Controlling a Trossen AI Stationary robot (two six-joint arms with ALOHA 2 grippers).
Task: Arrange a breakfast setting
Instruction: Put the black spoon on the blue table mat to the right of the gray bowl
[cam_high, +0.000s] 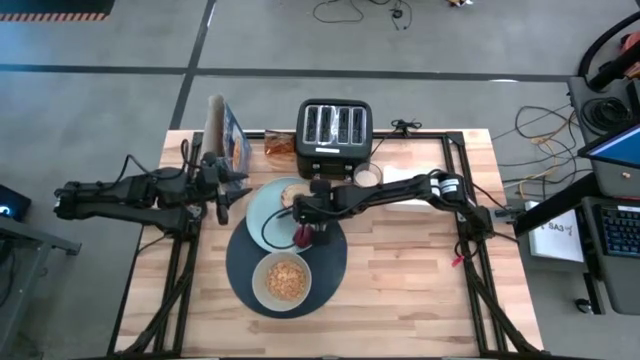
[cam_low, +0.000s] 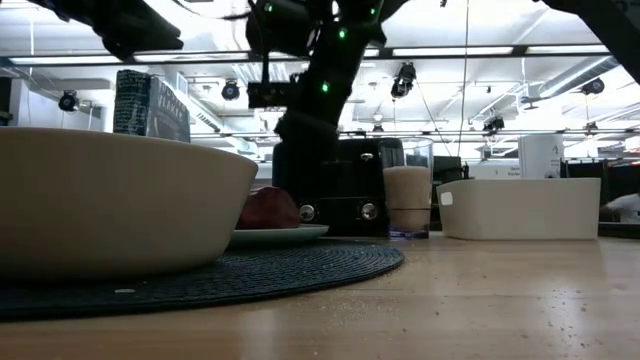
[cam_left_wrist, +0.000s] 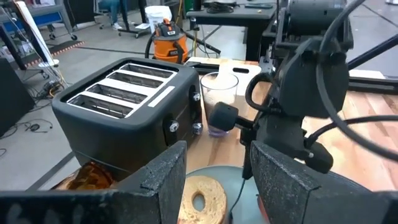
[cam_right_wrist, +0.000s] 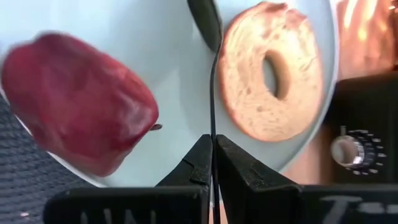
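Note:
A round dark-blue placemat (cam_high: 330, 262) carries a beige bowl (cam_high: 281, 280) of cereal and part of a pale mint plate (cam_high: 262, 205). On the plate lie a bagel (cam_right_wrist: 273, 68) and a small dark-red fruit (cam_right_wrist: 81, 112). My right gripper (cam_right_wrist: 212, 144) hangs over the plate (cam_high: 303, 214), shut on a black spoon (cam_right_wrist: 205, 22). The milk glass (cam_high: 368, 175) stands beside the black toaster (cam_high: 334, 135). At the table's left, my left gripper (cam_left_wrist: 214, 180) is held above the plate's edge (cam_high: 222, 205), open and empty. My right gripper pinches the spoon's thin handle (cam_right_wrist: 212, 124) between its two fingertips, seen edge-on. The fingers slant steeply down from the table's right side and lie in line with the handle. The spoon's bowl end (cam_right_wrist: 205, 22) reaches out over the plate between fruit and bagel; whether it touches the plate I cannot tell.
The toaster stands at the far edge, with a bag of baked goods (cam_high: 280, 148) and an upright box (cam_high: 228, 135) to its left. A white tray (cam_low: 520, 207) sits right of the glass, partly under my right arm. Bare wood lies at the near right (cam_high: 420, 290).

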